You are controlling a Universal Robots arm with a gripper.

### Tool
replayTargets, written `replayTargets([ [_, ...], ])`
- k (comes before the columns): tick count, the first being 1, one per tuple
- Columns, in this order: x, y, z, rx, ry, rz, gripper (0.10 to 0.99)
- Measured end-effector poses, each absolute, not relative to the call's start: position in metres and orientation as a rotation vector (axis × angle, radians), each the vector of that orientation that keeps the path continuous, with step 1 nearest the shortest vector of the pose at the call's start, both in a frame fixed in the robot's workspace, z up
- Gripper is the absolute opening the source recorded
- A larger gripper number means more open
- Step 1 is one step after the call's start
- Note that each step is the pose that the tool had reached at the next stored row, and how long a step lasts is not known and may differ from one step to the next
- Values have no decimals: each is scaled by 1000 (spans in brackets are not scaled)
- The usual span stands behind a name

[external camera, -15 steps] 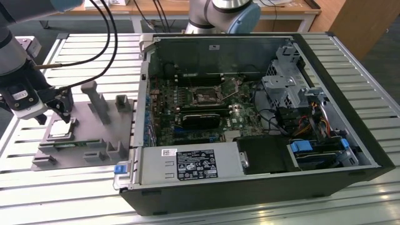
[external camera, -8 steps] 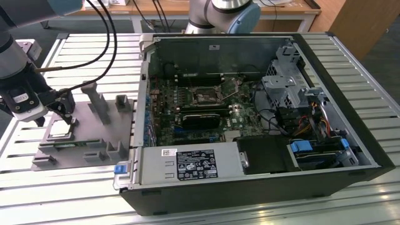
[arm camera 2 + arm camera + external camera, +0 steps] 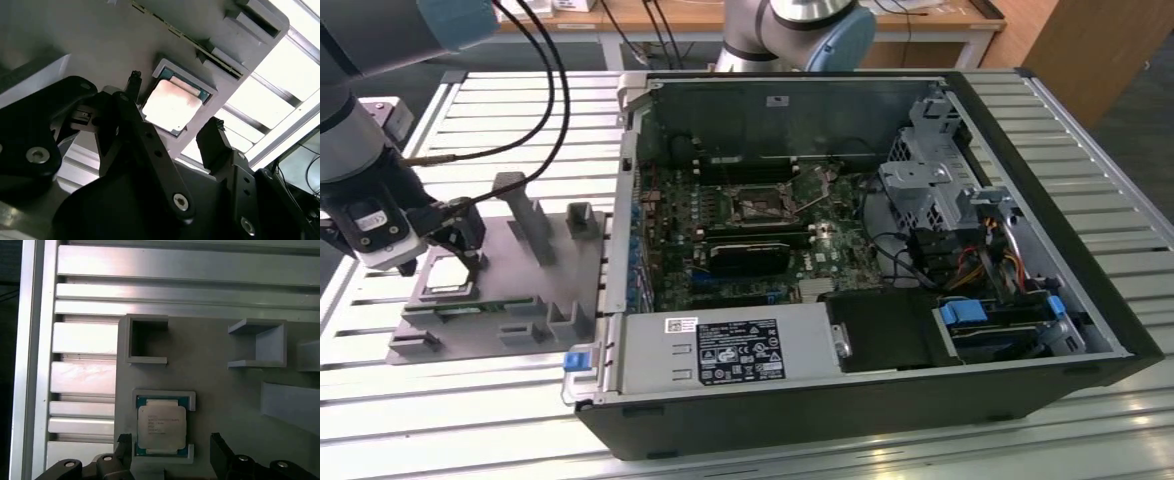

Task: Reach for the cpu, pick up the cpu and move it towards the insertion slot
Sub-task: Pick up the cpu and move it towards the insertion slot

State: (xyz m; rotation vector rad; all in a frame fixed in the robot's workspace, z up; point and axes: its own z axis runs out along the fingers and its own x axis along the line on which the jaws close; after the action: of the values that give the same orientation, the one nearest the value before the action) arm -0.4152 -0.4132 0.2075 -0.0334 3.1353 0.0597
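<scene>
In the exterior view, the robot arm's black two-fingered gripper (image 3: 440,264) hangs at the exterior view's left, a little below mid-height. It is over a flat grey plastic tray (image 3: 520,295) with upright blocks and posts, and the tray lies on a slatted silver metal table (image 3: 1081,120). The pincer is open, with one finger on each side of the cpu (image 3: 450,279), a small flat square chip with a shiny silver metal top and a teal rim. The chip lies flat on the tray, near the tray's edge at the exterior view's left. Well apart from it, around the middle of the frame, a black metal computer case (image 3: 1107,340) lies open on its side. On the green board inside sits the insertion slot (image 3: 758,205), a small square socket with a silvery metal frame around a dark centre.

In the second wrist view, the cpu (image 3: 172,105) rests in a shallow square recess (image 3: 165,65) of the grey tray. The black fingers (image 3: 215,140) flank it, spread apart and holding nothing.

In the first wrist view, the cpu (image 3: 161,427) sits flat inside the recess's raised pale frame (image 3: 165,395), with teal corners showing around the metal top. The gripper (image 3: 172,442) straddles the chip, and bare grey tray (image 3: 220,390) shows between the chip and one of the fingertips (image 3: 220,445).
</scene>
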Motion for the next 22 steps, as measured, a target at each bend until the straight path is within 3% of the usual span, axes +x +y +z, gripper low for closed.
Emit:
replayTargets([
  [22, -420, -407, 188, -33, 3135, 63, 722],
])
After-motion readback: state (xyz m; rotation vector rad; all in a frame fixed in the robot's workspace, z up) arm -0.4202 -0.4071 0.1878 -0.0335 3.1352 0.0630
